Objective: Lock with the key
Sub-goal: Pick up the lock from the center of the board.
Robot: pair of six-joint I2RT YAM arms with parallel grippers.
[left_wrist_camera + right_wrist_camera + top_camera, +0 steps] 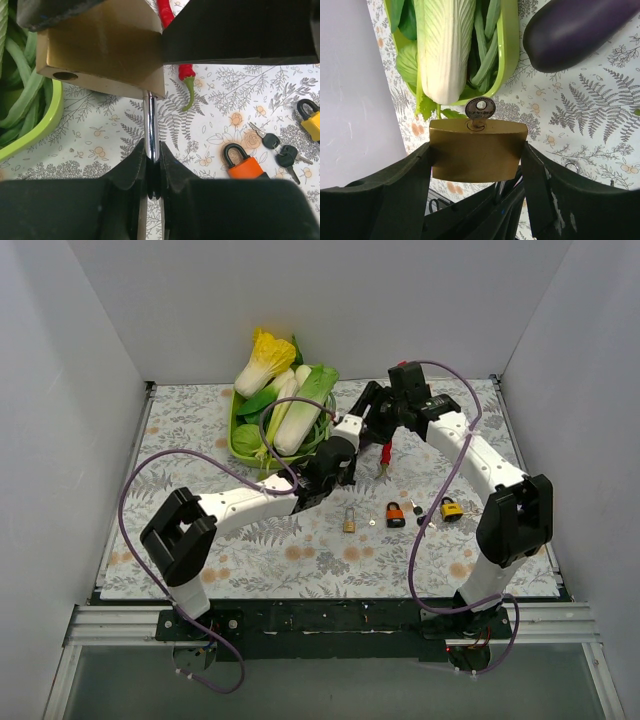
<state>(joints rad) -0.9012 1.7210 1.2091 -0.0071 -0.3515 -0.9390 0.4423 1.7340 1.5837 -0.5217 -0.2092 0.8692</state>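
A large brass padlock (477,150) is held in the air between both grippers. My right gripper (476,149) is shut on its body, one finger on each side. A silver key (480,109) sits in the keyhole on its end face. In the left wrist view the padlock body (100,45) is at the top, and its steel shackle leg (151,120) runs down into my left gripper (152,156), which is shut on it. One shackle hole (65,76) in the body is empty. In the top view the two grippers (342,452) (372,412) meet behind the table's middle.
A green tray (240,440) with cabbages and beans stands at the back left. A purple eggplant (580,30) and a red chili (385,455) lie near the grippers. A small brass padlock (349,521), an orange padlock (396,515), a yellow padlock (451,508) and black-headed keys (277,147) lie in front.
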